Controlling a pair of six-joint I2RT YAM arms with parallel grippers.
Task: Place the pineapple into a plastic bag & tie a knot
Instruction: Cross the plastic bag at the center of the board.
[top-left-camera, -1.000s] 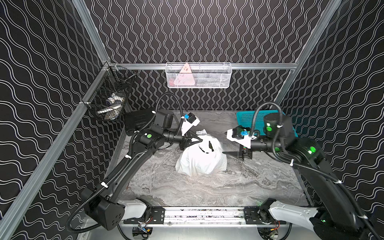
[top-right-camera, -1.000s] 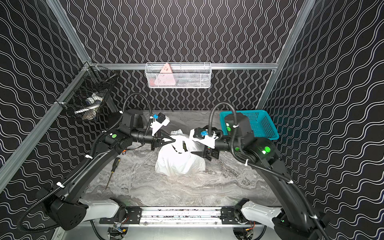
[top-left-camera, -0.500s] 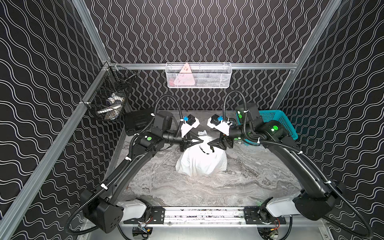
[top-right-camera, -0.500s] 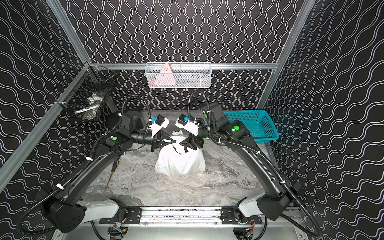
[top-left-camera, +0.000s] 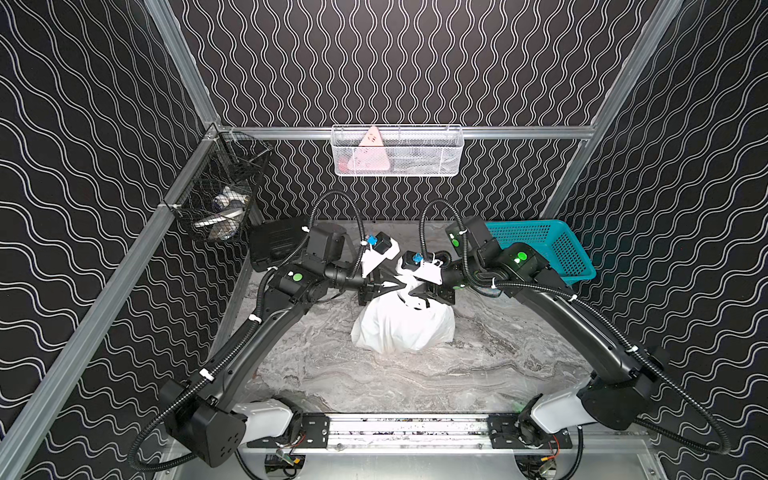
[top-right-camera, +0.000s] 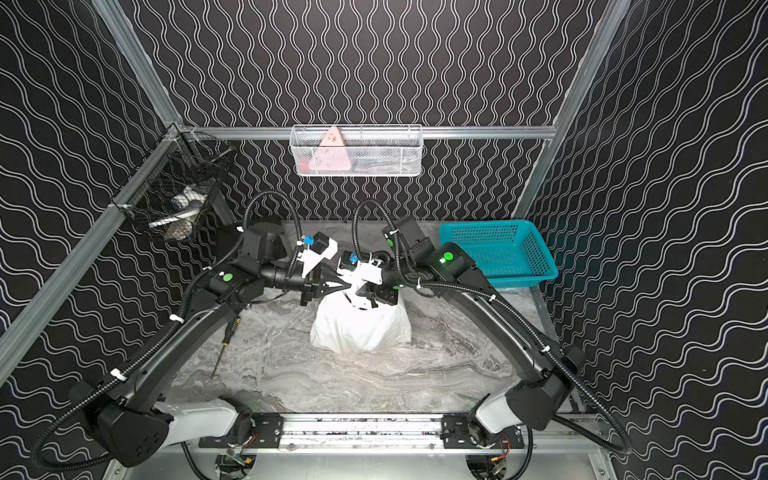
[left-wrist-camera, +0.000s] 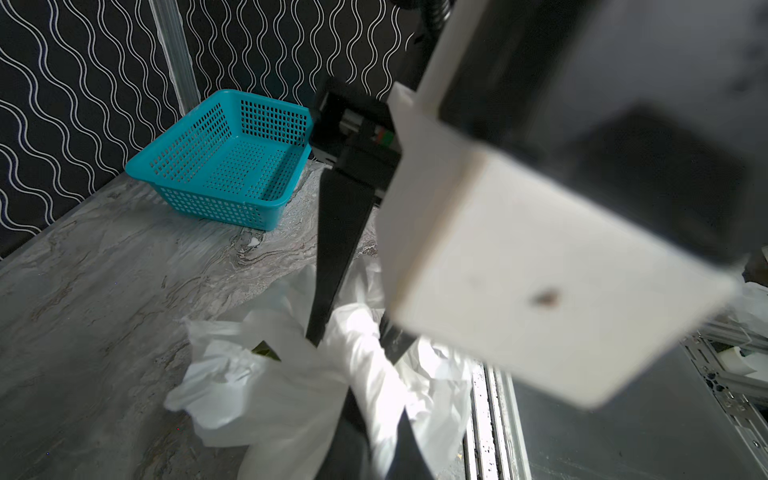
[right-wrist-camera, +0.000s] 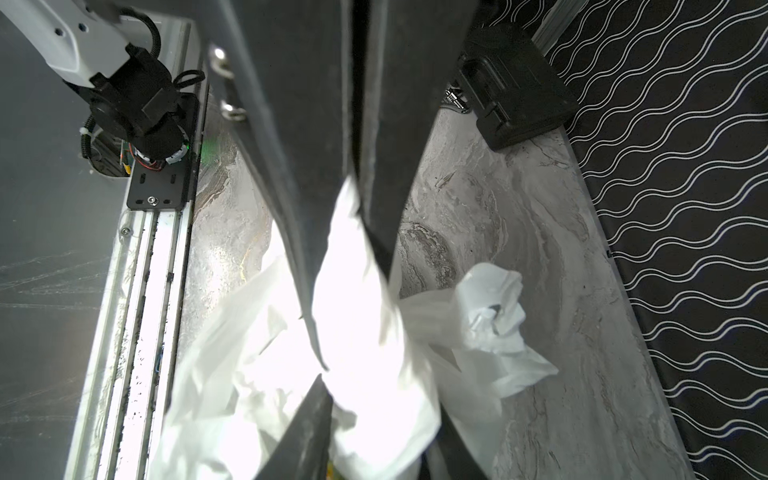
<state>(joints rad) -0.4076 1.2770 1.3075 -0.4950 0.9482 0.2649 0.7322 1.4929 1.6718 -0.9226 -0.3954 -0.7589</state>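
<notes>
White plastic bag (top-left-camera: 403, 328) sits bulging mid-table (top-left-camera: 478, 374), top bunched. L gripper (top-left-camera: 395, 285) is pinched tight on a strip at the bag's top. R gripper (top-left-camera: 409, 296) fingers are narrow w/ white plastic between, tips just beside L's. Teal basket (top-left-camera: 552, 249) is back right, well apart.

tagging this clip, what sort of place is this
Most likely a robotics lab test cell: black wavy-patterned walls on an aluminium frame, and two robot arms mounted on a base rail.
</notes>
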